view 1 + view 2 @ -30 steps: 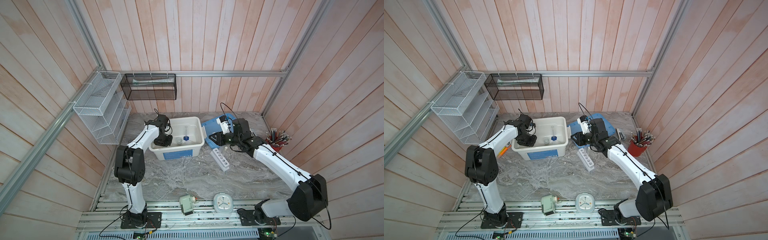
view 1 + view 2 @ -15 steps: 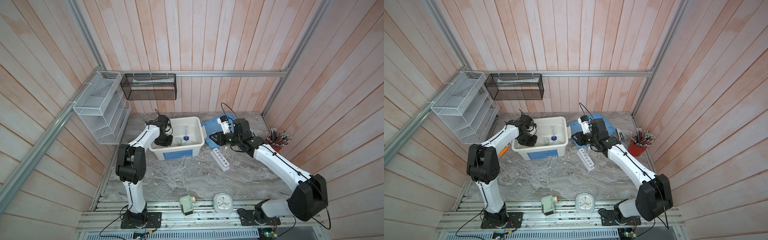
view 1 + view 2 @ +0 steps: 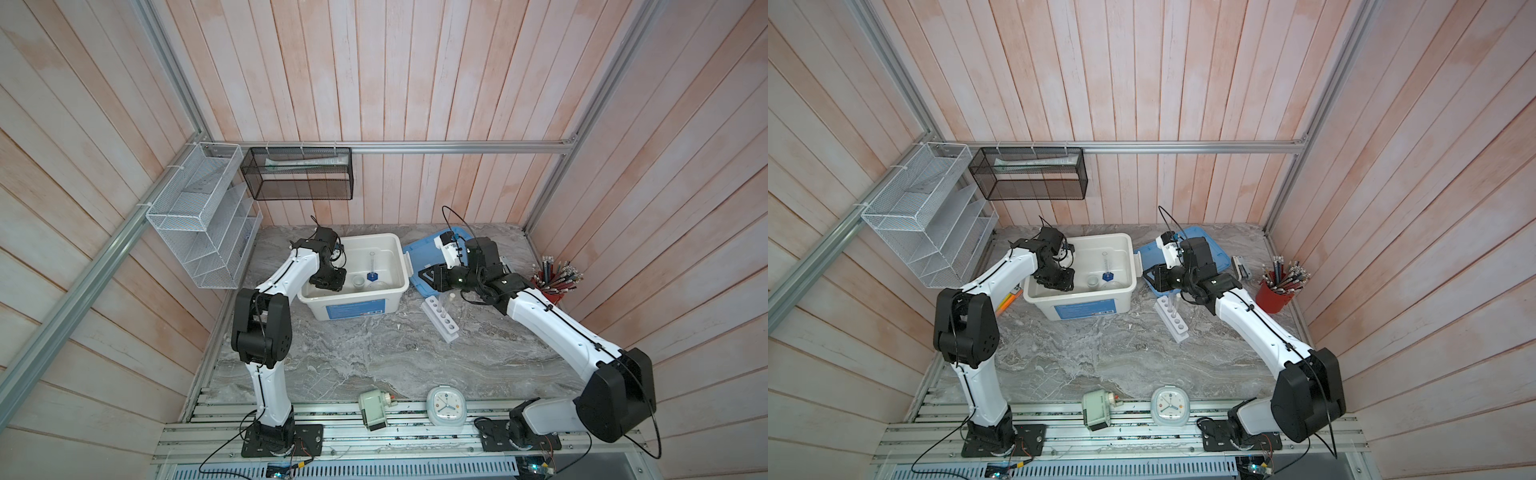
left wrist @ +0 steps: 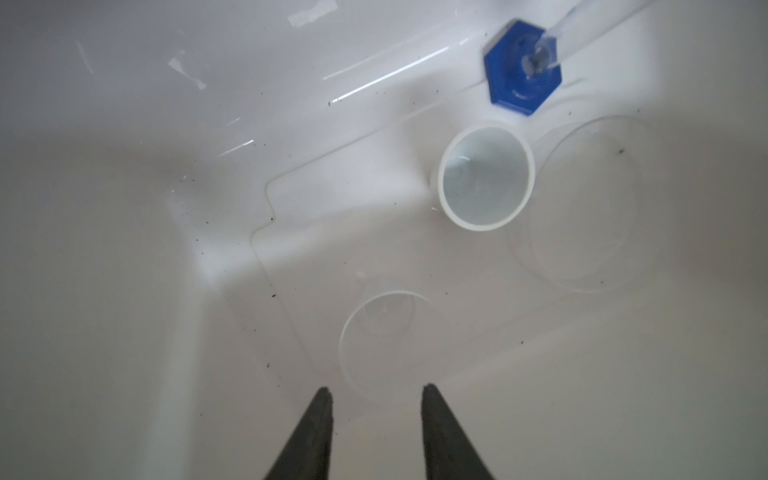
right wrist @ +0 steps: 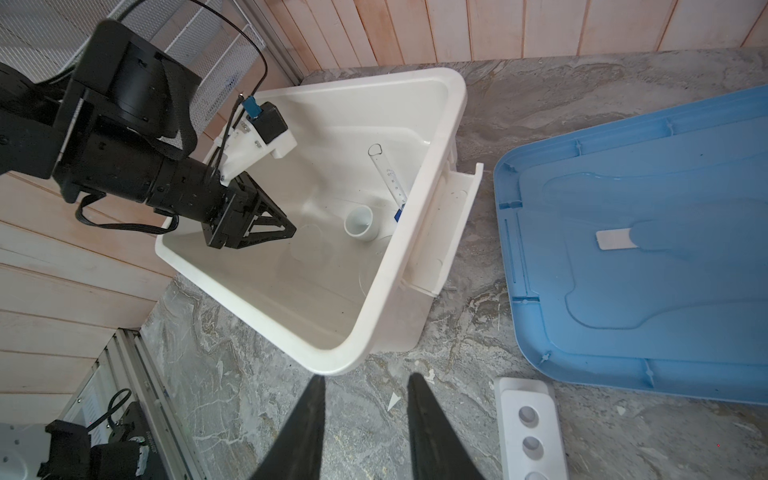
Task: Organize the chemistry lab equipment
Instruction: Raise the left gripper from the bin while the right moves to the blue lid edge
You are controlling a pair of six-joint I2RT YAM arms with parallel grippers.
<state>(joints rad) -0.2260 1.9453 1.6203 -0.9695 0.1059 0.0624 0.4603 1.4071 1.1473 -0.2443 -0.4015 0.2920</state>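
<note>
The white bin holds a blue-based clear cylinder, a small cup, a clear round dish and a second clear cup. My left gripper hangs inside the bin, open, just behind that second cup, with nothing between its fingers. My right gripper is open and empty over the table, between the bin's corner and the white six-hole rack. In both top views a white-capped tube stands at the rack's far end.
The blue lid lies upside down right of the bin, under my right wrist. A red cup of pencils stands at the right wall. A pale clock and a small grey-green device sit at the front edge. Wire shelves hang at left.
My left gripper has opened inside the bin, and the clear cup now stands free in front of its fingers. The right arm has hardly moved.
</note>
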